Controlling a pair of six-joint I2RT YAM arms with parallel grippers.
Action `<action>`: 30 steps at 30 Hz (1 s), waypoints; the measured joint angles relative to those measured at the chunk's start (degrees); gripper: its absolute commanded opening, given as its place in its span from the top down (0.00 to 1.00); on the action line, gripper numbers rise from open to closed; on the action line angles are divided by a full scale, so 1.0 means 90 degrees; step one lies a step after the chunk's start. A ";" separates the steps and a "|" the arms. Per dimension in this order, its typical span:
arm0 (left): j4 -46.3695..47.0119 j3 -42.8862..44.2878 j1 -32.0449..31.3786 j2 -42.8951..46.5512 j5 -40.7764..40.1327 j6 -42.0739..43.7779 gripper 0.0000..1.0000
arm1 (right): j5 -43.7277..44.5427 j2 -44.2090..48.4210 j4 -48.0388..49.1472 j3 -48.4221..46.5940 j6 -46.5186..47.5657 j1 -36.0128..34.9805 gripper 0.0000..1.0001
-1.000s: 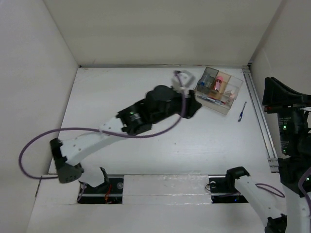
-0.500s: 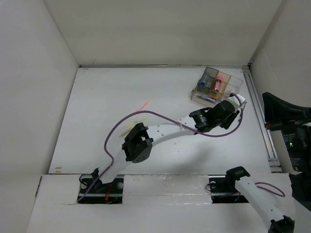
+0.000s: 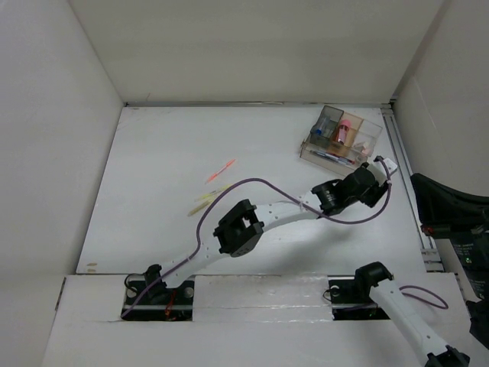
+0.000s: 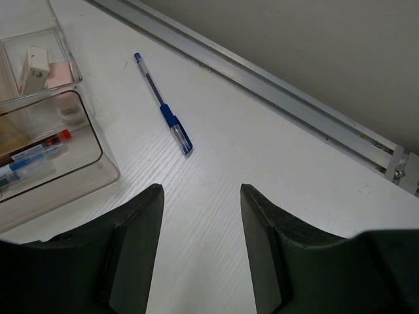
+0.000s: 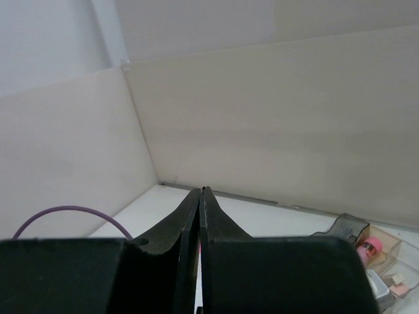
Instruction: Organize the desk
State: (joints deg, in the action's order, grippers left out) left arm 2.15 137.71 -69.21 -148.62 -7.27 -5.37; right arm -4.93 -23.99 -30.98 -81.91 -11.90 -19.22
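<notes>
Desk: large matte-white flat tabletop [image 3: 176, 138], thin metal rail [image 4: 275, 78] along its right edge.
Target (my guess): slim blue ballpoint pen w/ clear plastic barrel [image 4: 165, 108], loose on the desk's far-right part, between the clear compartmented plastic organizer box [image 4: 98, 140] and the rail, touching neither.
Key relation: pen lies just ahead of the left gripper [image 4: 201, 193], a bit off the gap's centre toward the box. Its long axis runs roughly away from the fingers, so they'd likely need only a slight turn to close across the barrel.
Left fingers: black, wide apart, holding nothing.
Right gripper [image 5: 200, 191]: fingers pressed together, nothing between them, aimed at the back wall (well away from the pen).
Nearer arm: left, by far.
Overhead: pen not visible, prob. hidden under the left wrist.
Textures: desk finely ribbed; pen smooth, round, may roll; box glossy, rigid, already holds pens and small pink items.
Other clutter: thin orange-pink stick [image 3: 221, 170] and pale yellow sticks [image 3: 206, 201] left of centre; too small to identify.
</notes>
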 measured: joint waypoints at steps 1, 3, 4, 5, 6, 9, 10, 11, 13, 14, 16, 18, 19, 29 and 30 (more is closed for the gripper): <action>0.0090 0.0007 0.0007 -0.0078 0.0022 0.0036 0.52 | 0.0005 0.0041 -0.0015 0.0063 0.0000 0.0000 0.92; 0.0282 0.0019 0.0024 -0.0245 0.0119 0.0073 0.53 | 0.0168 0.0107 -0.0010 0.0260 -0.0017 0.0000 0.89; 0.0318 0.0017 0.0036 -0.0301 0.0180 0.0075 0.54 | 0.0311 0.0155 -0.0007 0.0427 -0.0019 0.0000 0.89; 0.0347 -0.0027 0.0041 -0.0335 0.0236 0.0068 0.56 | 0.0542 0.0189 -0.0017 0.0617 -0.0034 0.0000 0.89; 0.0498 -0.0187 0.0049 -0.0338 0.0301 0.0049 0.60 | 0.0811 0.0202 -0.0029 0.0804 -0.0041 0.0000 0.89; 0.1299 -0.1673 0.0068 0.0172 0.0534 -0.0049 0.73 | 0.1768 0.0080 -0.0017 0.1379 -0.0066 0.0000 0.89; 0.1656 -0.2395 0.0078 0.0459 0.0646 -0.0078 0.75 | 0.2072 -0.0039 -0.0007 0.1523 -0.0068 0.0000 0.90; 0.1931 -0.3106 0.0078 0.0760 0.0733 -0.0114 0.76 | 0.2421 -0.0226 -0.0002 0.1656 -0.0070 0.0000 0.90; 0.2603 -0.4449 0.0056 0.1382 0.0811 -0.0136 0.80 | 0.3072 -0.0780 0.0010 0.1746 -0.0063 0.0015 0.91; 0.2948 -0.5037 0.0041 0.1690 0.0748 -0.0114 0.81 | 0.3359 -0.1086 0.0041 0.1749 -0.0061 0.0051 0.91; 0.3580 -0.5812 -0.0061 0.2237 0.0559 0.0007 0.82 | 0.3810 -0.1685 0.0192 0.1749 -0.0046 0.0231 0.91; 0.4279 -0.6314 -0.0248 0.2759 0.0328 0.0160 0.82 | 0.4019 -0.2251 0.0313 0.1741 -0.0056 0.0607 0.91; 0.4634 -0.6516 -0.0364 0.3028 0.0226 0.0253 0.82 | 0.4044 -0.2501 0.0369 0.1736 -0.0061 0.0857 0.91; 0.7414 -0.8463 -0.0335 0.5644 -0.0138 0.0432 0.80 | 0.1270 -0.4804 0.1015 0.2174 -0.0466 0.4301 0.68; 0.7543 -0.8602 -0.0097 0.5804 -0.0114 0.0304 0.79 | 0.1088 -0.5017 0.1020 0.2144 -0.0471 0.4354 0.68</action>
State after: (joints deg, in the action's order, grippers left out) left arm 70.04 60.29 -70.08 -96.38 -8.29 -2.63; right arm 4.86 -69.14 -21.80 -62.61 -16.14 19.97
